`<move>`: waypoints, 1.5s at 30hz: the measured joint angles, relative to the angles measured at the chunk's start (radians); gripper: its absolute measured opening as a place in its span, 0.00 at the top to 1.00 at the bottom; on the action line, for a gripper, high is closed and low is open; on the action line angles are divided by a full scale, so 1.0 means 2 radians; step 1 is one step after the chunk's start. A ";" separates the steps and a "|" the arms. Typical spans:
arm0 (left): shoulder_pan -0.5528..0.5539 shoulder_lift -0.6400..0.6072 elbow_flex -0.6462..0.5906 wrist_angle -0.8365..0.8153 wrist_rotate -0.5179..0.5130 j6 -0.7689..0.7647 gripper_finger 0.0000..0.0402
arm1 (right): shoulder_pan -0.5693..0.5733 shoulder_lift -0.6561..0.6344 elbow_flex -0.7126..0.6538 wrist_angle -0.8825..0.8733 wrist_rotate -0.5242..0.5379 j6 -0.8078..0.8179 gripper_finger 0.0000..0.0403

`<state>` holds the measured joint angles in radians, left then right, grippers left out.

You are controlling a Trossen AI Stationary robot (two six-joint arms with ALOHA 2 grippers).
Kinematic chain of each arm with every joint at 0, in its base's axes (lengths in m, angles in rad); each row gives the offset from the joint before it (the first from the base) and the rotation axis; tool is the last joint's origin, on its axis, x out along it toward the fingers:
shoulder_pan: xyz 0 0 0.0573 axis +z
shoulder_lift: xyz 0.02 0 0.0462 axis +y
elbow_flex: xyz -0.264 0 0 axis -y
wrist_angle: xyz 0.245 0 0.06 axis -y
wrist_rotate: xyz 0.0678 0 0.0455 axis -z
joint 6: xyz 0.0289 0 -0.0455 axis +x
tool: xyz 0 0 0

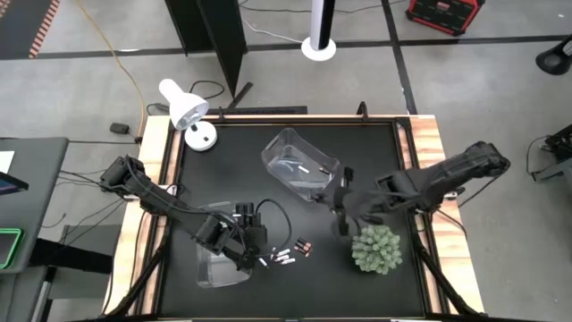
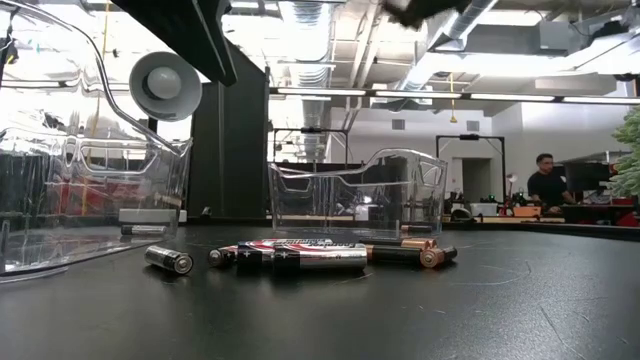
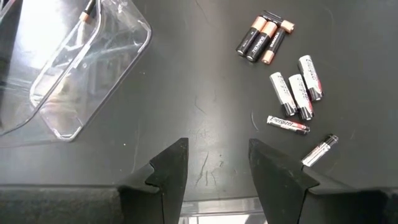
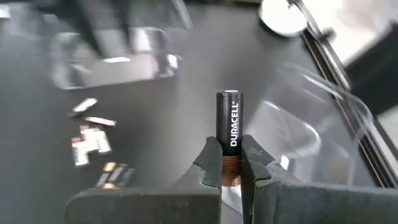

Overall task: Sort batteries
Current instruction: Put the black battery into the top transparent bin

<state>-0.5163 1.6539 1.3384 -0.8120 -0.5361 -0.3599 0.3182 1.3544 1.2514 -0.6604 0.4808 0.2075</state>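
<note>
Here, a dark battery [image 4: 229,127] is pinched upright by its copper end in the right gripper [image 4: 231,163], right of centre in the high view, near a clear bin [image 1: 299,163]. Loose batteries [image 1: 288,255] are clustered at lower centre. The left gripper [image 3: 216,163] is held spread beside them, by another bin [image 1: 217,266].

The black worktop [image 1: 223,170] carries two clear bins, one [image 1: 299,164] near its middle and one [image 1: 219,259] at the front left. Loose batteries [image 1: 288,253] lie beside the front bin. A white lamp [image 1: 188,112] and a green plant [image 1: 375,249] also stand there.
</note>
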 joint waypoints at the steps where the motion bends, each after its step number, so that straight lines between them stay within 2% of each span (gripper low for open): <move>1: 0.000 0.000 0.000 0.000 0.000 0.000 0.60 | -0.015 0.004 0.000 -0.004 0.000 0.007 0.95; 6: 0.000 0.000 0.000 0.000 0.000 -0.007 0.60 | -0.089 0.021 0.000 -0.037 -0.015 0.018 0.95; 15: 0.000 0.000 0.000 0.000 -0.002 -0.017 0.60 | -0.228 0.071 0.000 0.014 -0.138 -0.039 0.95; 21: -0.005 -0.007 0.004 0.001 -0.021 -0.023 0.60 | -0.290 0.119 0.021 0.064 -0.202 -0.071 0.95; 26: -0.017 -0.024 0.005 0.000 -0.046 -0.032 0.60 | -0.315 0.181 0.084 0.061 -0.230 -0.091 0.95; 32: -0.036 -0.029 0.005 -0.005 -0.069 -0.040 0.60 | -0.329 0.263 0.156 0.024 -0.231 -0.091 0.95; 39: -0.064 -0.029 0.005 -0.021 -0.113 -0.041 0.60 | -0.332 0.328 0.187 0.018 -0.232 -0.074 0.93; 45: -0.075 -0.029 0.005 -0.034 -0.128 -0.046 0.60 | -0.339 0.365 0.197 0.013 -0.231 -0.049 0.92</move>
<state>-0.6666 1.5951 1.3487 -0.8799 -0.7917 -0.4513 -0.3594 2.0844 1.6447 -0.6351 0.0185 0.1087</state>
